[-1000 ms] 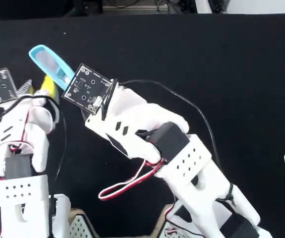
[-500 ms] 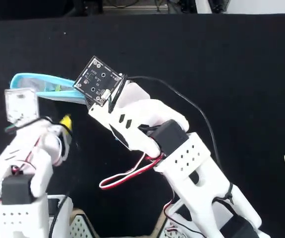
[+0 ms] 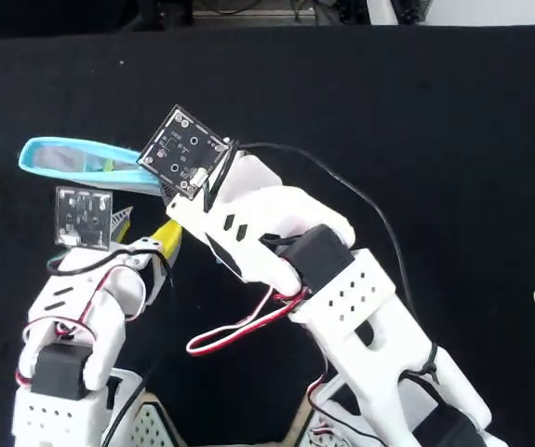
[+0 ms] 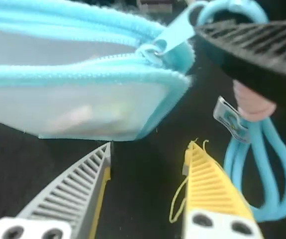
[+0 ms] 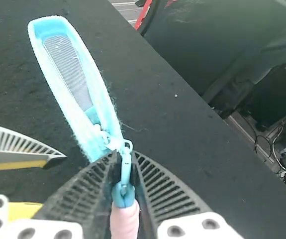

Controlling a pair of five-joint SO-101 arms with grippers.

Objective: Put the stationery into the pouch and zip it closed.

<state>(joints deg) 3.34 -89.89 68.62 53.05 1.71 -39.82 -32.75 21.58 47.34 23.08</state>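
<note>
One end of the pouch [image 3: 72,160] has the right tool [image 5: 126,157] clenched on the zipper pull [image 5: 125,172], left tool [image 4: 150,147] released nearby.

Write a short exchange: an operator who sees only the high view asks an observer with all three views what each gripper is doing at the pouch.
Operator: The camera board hides the right gripper. Does it hold anything?
Observer: Yes. In the right wrist view it is shut on the zip pull at one end of the pouch.
Operator: Is the left gripper on the pouch?
Observer: It seems not. The left wrist view shows it open, with both fingers just short of the pouch's edge.
</note>
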